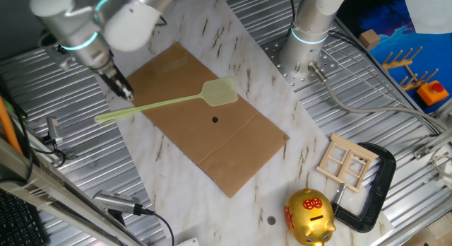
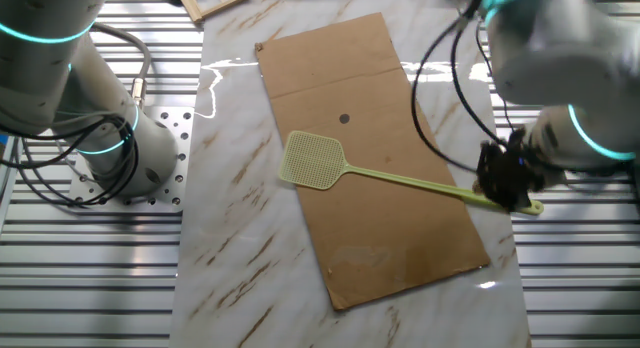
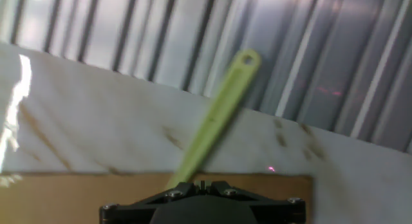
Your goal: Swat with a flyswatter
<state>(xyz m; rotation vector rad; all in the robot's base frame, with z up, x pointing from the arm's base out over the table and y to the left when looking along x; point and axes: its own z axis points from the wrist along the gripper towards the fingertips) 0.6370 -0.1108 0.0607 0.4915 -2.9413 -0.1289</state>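
The pale yellow-green flyswatter [image 1: 169, 102] lies slanted across the brown cardboard sheet [image 1: 233, 150]. Its mesh head [image 1: 220, 94] is just beside a small black dot [image 1: 215, 119] on the cardboard. My gripper [image 1: 126, 95] is at the handle's far end, near the left edge of the marble board. In the other fixed view the gripper [image 2: 506, 191] covers the handle [image 2: 420, 182], and only the handle's tip sticks out past it. In the hand view the handle [image 3: 215, 118] runs straight out from my gripper [image 3: 201, 184], whose jaws look closed on it. The grip point itself is hidden.
A second arm's base [image 1: 305, 44] stands at the back of the board. A gold piggy bank [image 1: 309, 216], a small wooden frame [image 1: 347, 161] and a black clamp [image 1: 378, 186] sit at the front right. Ribbed metal table [image 1: 42, 83] surrounds the marble board.
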